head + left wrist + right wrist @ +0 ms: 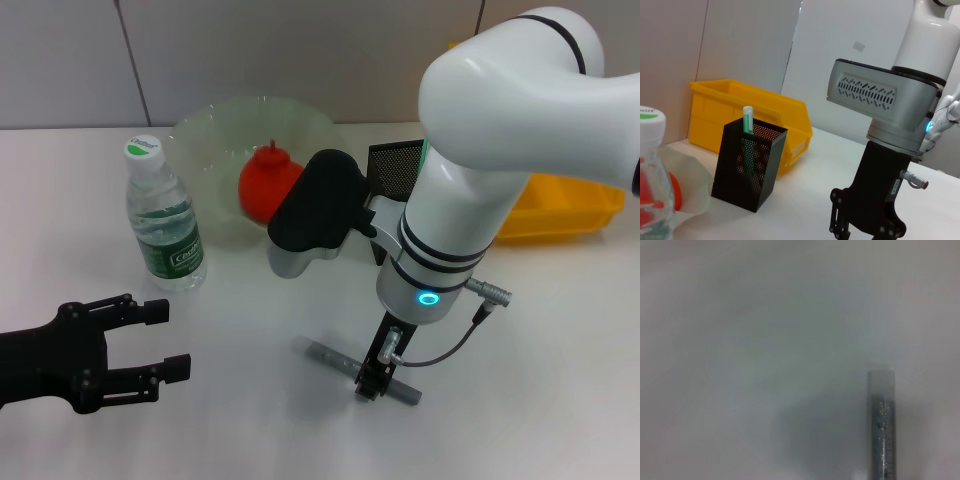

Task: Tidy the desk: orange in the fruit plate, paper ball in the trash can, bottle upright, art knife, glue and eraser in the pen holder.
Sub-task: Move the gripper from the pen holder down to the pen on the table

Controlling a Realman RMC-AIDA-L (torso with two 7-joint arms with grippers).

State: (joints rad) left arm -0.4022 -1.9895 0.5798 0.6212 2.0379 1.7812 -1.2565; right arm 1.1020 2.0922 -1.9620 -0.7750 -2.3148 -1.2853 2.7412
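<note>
The grey art knife point(338, 358) lies flat on the white desk point(240, 420). My right gripper point(372, 384) is down on its right half. The knife's end shows in the right wrist view point(882, 425). My left gripper point(165, 340) is open and empty at the lower left, in front of the upright bottle point(165, 225). The orange point(265, 185) sits in the fruit plate point(215, 140). The pen holder point(747, 170) stands behind my right arm and holds a white-capped green stick point(747, 117). The paper ball and the eraser are out of view.
The yellow trash can point(560, 210) stands at the back right, just behind the pen holder point(395, 165). My bulky right arm point(450, 230) hangs over the middle of the desk. The bottle point(650, 175) stands close to the left wrist camera.
</note>
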